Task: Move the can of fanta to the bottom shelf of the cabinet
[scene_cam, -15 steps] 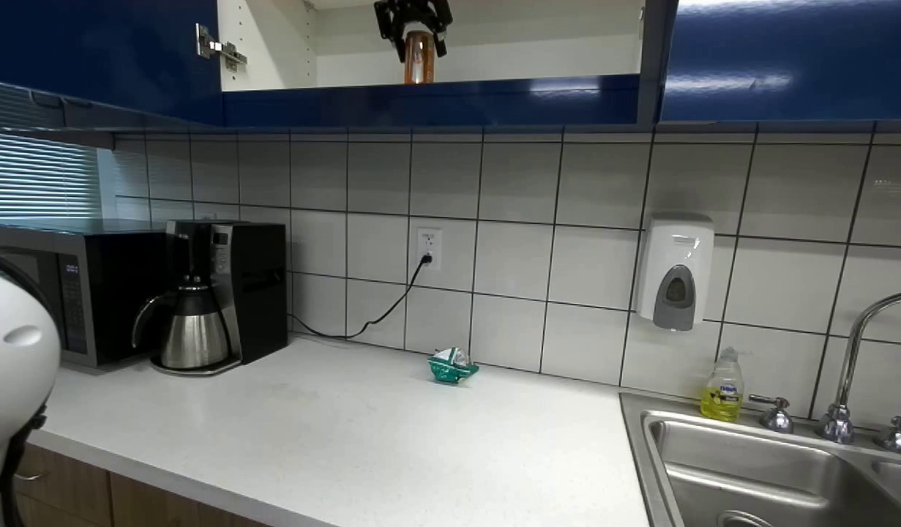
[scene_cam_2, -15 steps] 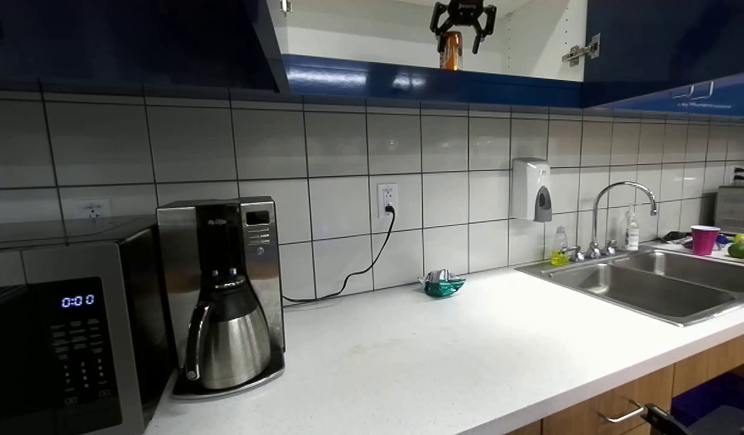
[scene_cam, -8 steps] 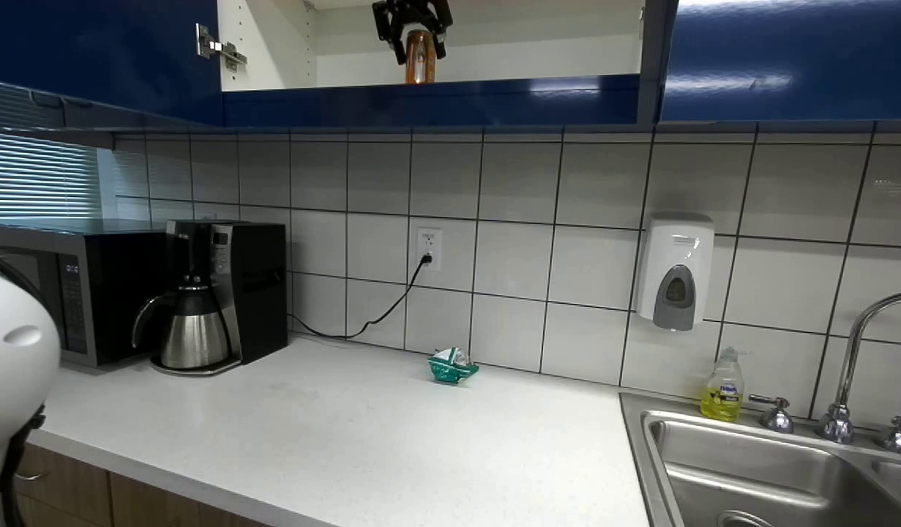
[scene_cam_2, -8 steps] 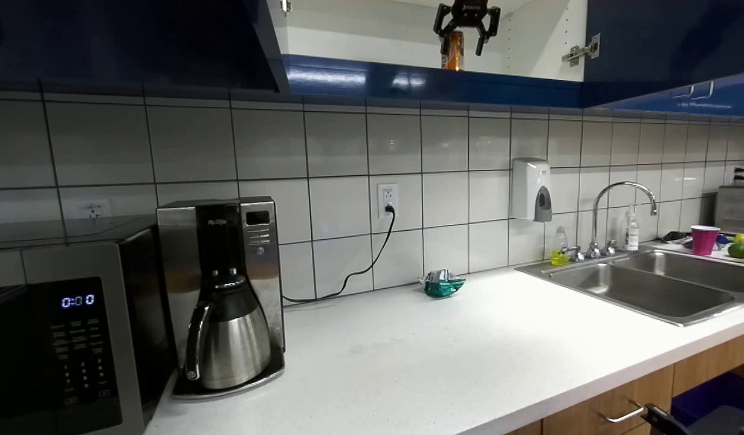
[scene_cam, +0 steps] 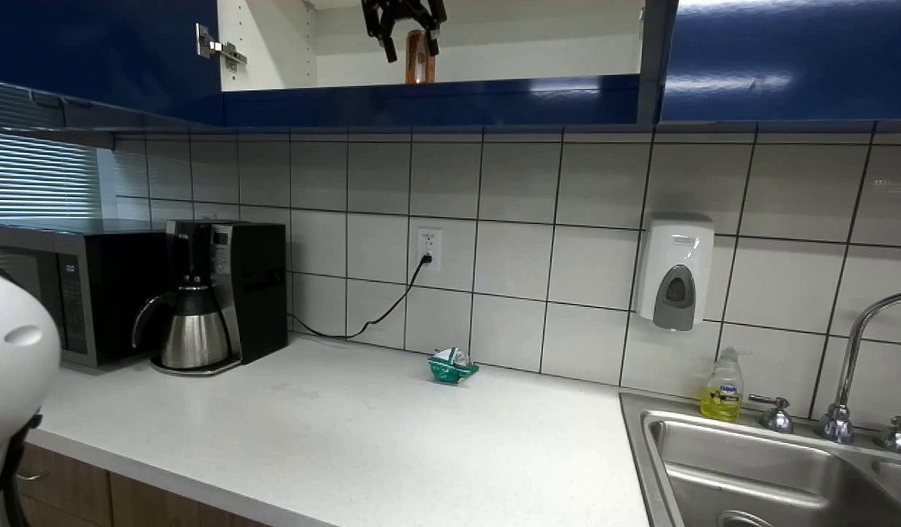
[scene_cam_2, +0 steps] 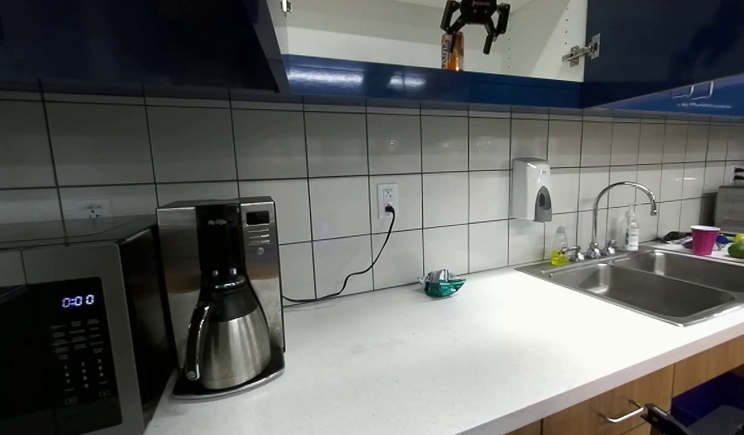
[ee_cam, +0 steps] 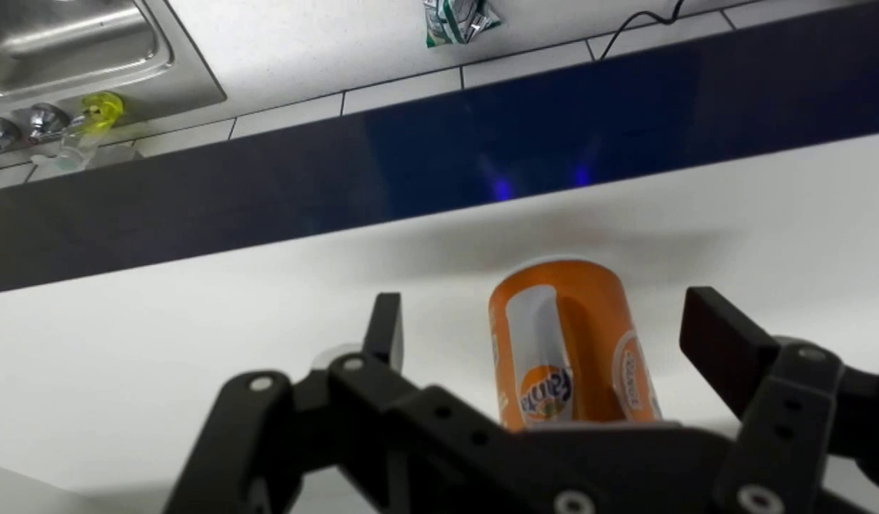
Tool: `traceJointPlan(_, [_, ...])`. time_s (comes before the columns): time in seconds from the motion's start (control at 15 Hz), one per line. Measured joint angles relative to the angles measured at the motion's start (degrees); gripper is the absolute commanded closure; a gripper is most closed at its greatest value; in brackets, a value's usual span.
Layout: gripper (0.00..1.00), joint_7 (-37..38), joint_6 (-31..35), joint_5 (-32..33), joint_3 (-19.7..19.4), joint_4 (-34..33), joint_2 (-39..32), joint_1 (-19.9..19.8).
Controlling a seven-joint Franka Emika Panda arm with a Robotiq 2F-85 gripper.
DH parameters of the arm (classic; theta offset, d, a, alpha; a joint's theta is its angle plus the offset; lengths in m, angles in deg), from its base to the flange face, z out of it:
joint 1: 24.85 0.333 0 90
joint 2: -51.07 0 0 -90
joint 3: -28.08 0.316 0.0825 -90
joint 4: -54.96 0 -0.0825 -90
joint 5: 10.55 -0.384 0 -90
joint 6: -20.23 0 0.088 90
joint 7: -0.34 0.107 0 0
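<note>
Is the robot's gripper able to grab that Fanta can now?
Probably yes, maybe after moving closer: the gripper is open, and the wrist view shows the can between its jaws, nothing blocking.

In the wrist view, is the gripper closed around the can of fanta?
No, the gripper is open, and the white bottom shelf shows between the jaws on both sides of the can of fanta.

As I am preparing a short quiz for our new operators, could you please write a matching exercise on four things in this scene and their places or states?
1. can of fanta
2. jaws
3. green packet
4. white dispenser

A. lying on the counter
B. mounted on the tiled wall
C. standing on the bottom shelf
D. spread open

Pairs: 1-C; 2-D; 3-A; 4-B.
</note>
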Motion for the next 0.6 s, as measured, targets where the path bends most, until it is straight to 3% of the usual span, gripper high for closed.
traceJointPlan(0.6, [0.00,-1.5,8.5,-2.0,0.0,27.3,17.0,0.2])
